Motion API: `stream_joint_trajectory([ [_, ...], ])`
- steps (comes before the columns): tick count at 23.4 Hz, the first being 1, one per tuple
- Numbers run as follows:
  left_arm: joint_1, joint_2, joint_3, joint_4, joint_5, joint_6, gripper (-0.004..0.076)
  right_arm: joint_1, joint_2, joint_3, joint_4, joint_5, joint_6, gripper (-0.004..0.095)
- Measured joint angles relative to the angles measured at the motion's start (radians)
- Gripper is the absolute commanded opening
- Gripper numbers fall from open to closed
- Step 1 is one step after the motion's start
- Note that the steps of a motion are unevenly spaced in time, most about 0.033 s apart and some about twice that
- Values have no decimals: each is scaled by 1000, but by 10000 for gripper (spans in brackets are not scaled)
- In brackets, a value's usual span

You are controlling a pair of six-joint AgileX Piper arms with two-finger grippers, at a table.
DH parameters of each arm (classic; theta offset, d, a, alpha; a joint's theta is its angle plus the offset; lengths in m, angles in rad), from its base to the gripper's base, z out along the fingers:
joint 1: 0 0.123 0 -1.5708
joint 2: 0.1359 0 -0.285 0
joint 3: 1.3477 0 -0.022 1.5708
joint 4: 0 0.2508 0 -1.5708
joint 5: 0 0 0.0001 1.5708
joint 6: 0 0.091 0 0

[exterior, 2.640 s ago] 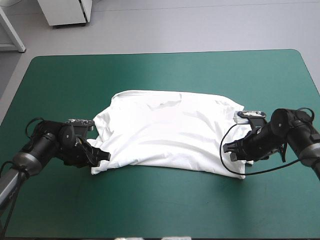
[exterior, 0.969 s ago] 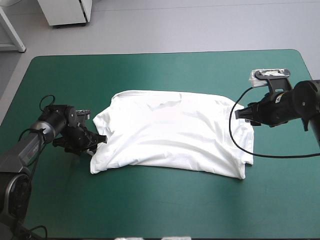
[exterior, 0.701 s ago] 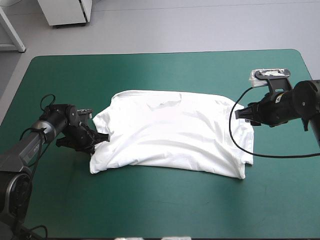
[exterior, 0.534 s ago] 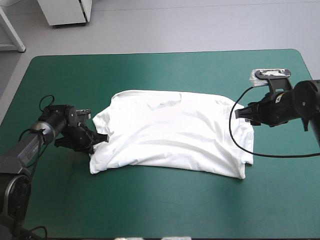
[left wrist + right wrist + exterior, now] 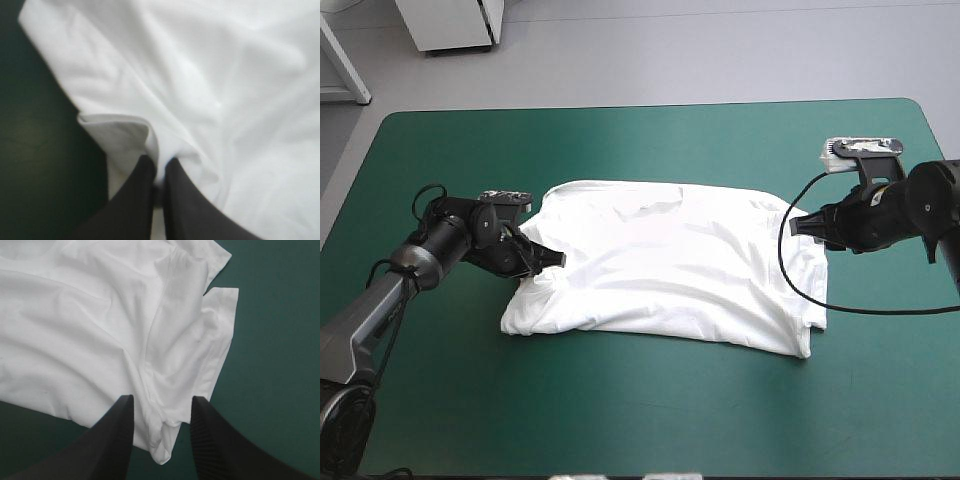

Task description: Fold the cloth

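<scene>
At nine o'clock on white short-sleeved T-shirt, black-finned left gripper pinches fabric; right gripper, three o'clock, gapes: lone pull risks skew.

— What is the T-shirt made of?
— Soft white cloth, matt, thin, rumpled into shallow creases, with stitched seams at the sleeve.
— And the table cover?
— Teal-green, smooth, matt, with a faint sheen toward the far side.
— The black fingers?
— Matt, plastic-looking; one is finely ribbed.
</scene>
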State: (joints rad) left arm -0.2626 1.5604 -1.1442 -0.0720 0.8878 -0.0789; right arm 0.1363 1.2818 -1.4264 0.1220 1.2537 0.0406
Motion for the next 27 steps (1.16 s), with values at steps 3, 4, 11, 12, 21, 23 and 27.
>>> stream_joint_trajectory([
  [3,-77,20,-2,-32,-9,0,-9,0,0,0,0,0,0,350],
  [4,-93,32,-2,-38,-11,0,-9,0,0,0,0,0,0,351],
  [11,-173,160,-18,-59,-9,0,61,0,0,0,0,0,0,351],
  [12,-173,160,-19,-59,-9,0,114,0,0,0,0,0,0,351],
  [21,-179,137,-23,-80,15,0,493,0,0,0,0,0,0,351],
  [23,-179,120,-35,-67,25,0,493,0,0,0,0,0,0,352],
  [27,-179,72,-78,-42,38,0,493,0,0,0,-12,0,7,352],
])
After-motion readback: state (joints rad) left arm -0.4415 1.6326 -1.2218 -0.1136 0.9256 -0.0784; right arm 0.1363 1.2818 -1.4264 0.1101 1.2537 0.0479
